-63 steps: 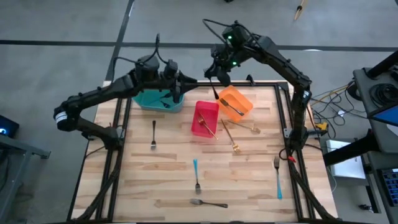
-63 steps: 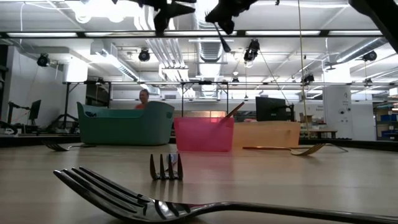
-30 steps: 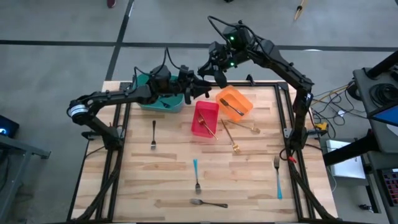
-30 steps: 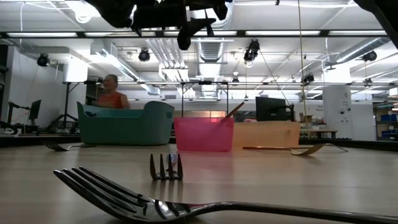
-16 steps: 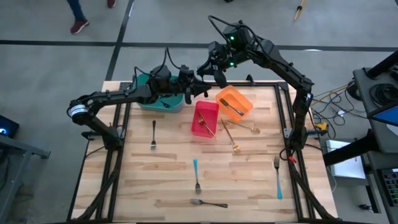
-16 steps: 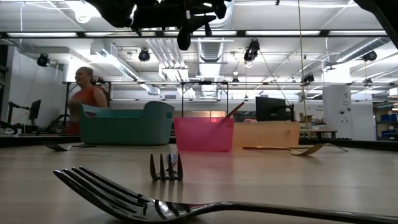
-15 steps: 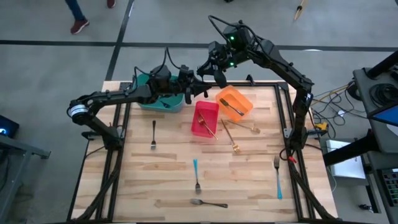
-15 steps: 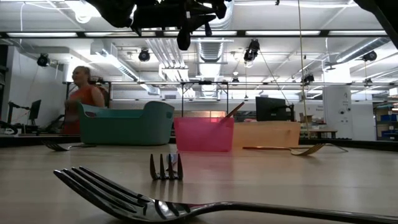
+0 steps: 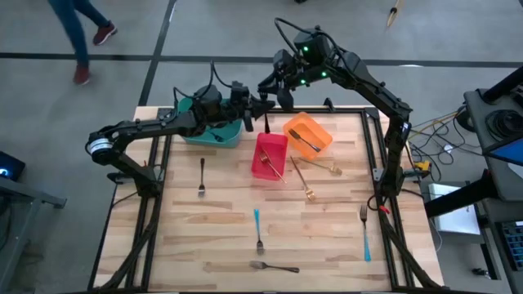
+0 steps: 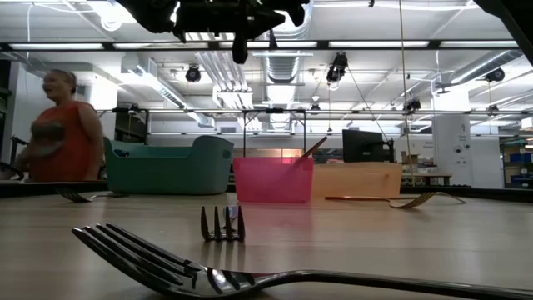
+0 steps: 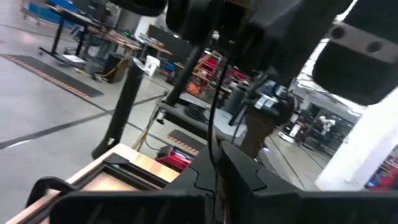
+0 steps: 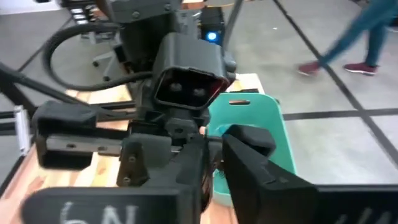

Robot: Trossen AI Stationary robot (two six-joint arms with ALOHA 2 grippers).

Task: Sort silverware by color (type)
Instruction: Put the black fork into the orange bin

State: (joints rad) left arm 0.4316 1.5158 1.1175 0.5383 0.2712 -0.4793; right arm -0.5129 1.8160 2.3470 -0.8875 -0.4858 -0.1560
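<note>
1. The red plastic bin sits near the middle of the back part of the wooden desk. A gold fork leans in it and pokes out over its rim.
2. The orange plastic bin is just beside the red bin, on the right arm's side. A dark fork lies in it.
3. The teal plastic bin is on the other side of the red bin. Something dark lies in it, too small to tell.
4. The left pincer is up in the air behind the red bin. It is closed tight on a thin dark fork that hangs down.
5. The right pincer is just behind the left one, almost touching. It is slightly open, but I cannot tell if it is moving.
6. Six forks lie loose on the desk in front of the red bin:
   - two gold forks
   - two blue-handled forks
   - one dark-handled fork
   - one silver fork
7. A person in an orange top is in the room behind the desk.
</note>
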